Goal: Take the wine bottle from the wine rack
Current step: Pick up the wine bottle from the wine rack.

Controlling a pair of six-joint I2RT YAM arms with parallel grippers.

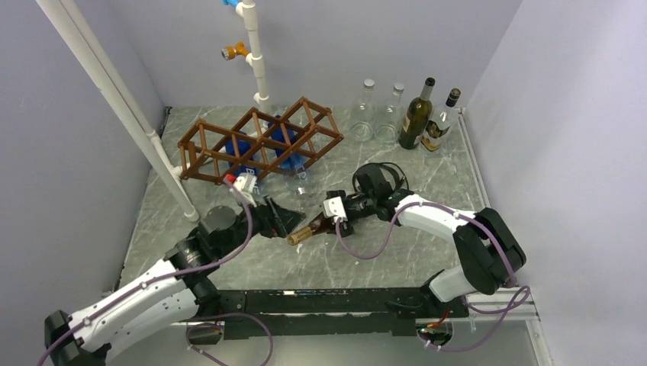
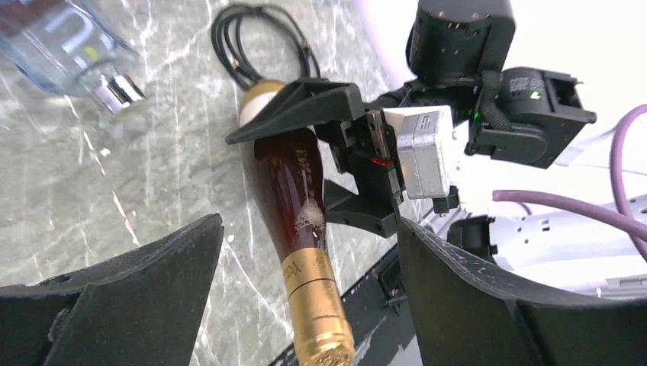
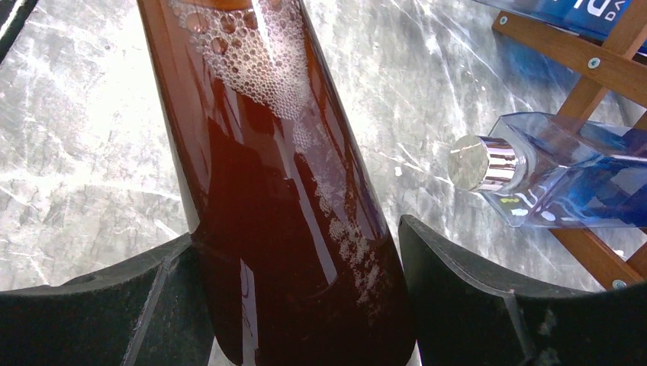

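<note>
Two patches of writing show, neither one readable: faint lettering on the gold foil of the wine bottle (image 1: 317, 224), seen in the left wrist view, and a few white letters cut off by the picture's edge on a blue bottle in the wine rack (image 3: 568, 61). The four bottles at the back right, three clear (image 1: 365, 113) and one dark (image 1: 417, 116), carry labels too small to make out. The wine bottle is out of the wine rack (image 1: 263, 141), in front of it and a little to the right over the marble table (image 1: 397, 263); whether it rests on the table I cannot tell. The right gripper (image 1: 338, 216) pinches its brown body, one black finger (image 3: 488, 305) pressed against each side, foam clinging inside the glass (image 3: 282, 191). The foil neck (image 2: 317, 305) points toward the near left and reaches between the spread fingers (image 2: 152, 274) of the left gripper (image 1: 279, 219), which stand well apart with neither pad touching it. A square blue bottle with a silver cap (image 3: 481, 162) pokes out of the rack just beside the right gripper.
</note>
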